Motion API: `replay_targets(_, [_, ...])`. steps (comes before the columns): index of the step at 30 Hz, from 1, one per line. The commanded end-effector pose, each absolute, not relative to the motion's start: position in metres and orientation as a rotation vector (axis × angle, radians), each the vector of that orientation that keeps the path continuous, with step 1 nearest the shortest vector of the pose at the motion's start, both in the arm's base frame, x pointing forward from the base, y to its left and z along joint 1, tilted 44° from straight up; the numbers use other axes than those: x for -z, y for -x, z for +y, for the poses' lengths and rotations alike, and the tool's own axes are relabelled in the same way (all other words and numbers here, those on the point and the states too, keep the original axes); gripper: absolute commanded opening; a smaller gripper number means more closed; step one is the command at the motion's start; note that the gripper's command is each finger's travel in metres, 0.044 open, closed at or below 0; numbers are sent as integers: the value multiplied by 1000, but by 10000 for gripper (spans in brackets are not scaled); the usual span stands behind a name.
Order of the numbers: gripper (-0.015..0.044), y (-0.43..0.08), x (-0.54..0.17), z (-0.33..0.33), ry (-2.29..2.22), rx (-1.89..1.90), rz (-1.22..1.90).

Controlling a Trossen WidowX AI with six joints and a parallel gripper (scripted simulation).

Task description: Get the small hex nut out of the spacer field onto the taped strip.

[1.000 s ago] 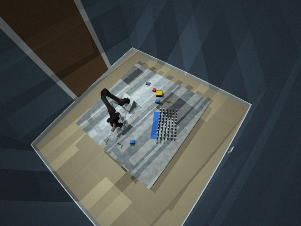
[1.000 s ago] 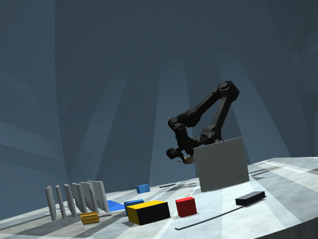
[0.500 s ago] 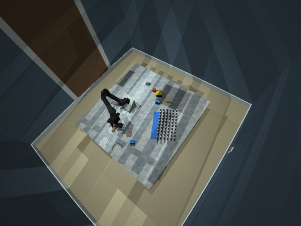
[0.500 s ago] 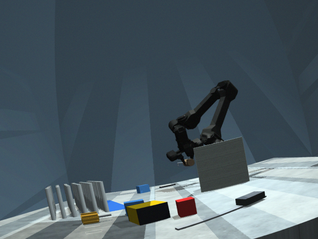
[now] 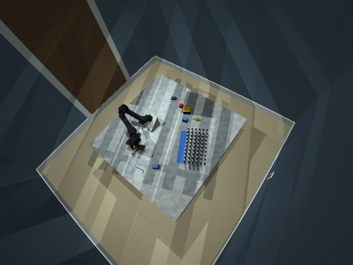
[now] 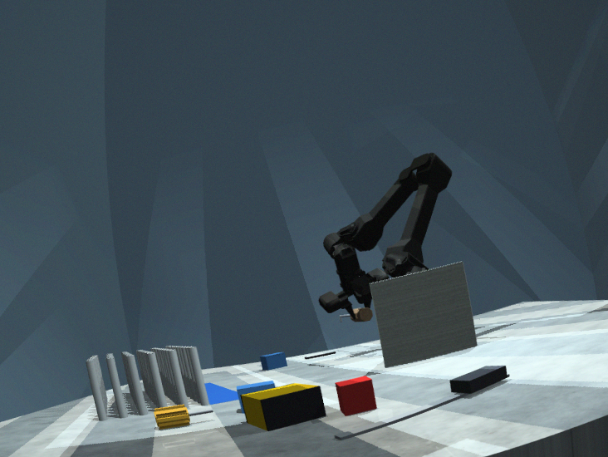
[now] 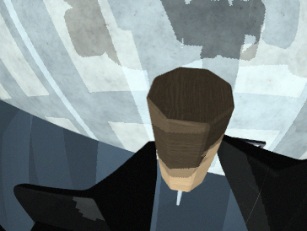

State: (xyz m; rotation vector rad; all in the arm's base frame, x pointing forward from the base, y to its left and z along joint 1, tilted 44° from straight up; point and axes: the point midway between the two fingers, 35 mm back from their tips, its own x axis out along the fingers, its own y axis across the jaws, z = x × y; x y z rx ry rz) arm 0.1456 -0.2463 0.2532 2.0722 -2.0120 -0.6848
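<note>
Holding a wooden-handled tool (image 5: 133, 152) (image 6: 363, 315) (image 7: 190, 143) aloft, the gripper (image 5: 135, 148) (image 6: 360, 310) (image 7: 186, 143) stands part-open, clamped around its handle; the spacers (image 5: 196, 145) (image 6: 178, 375) are well apart, so carrying it over likely comes next.

Red blk (image 5: 181, 105) (image 6: 356, 395) nr yellow-black blk (image 5: 186, 109) (image 6: 284, 406)
</note>
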Motion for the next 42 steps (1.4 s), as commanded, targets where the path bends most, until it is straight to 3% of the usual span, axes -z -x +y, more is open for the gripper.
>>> replay_targets(1, [0,-146,-251,-249,-2073,690,-2005])
replay_targets(42, [0,-143,-230,-270,-2064,710,-2006])
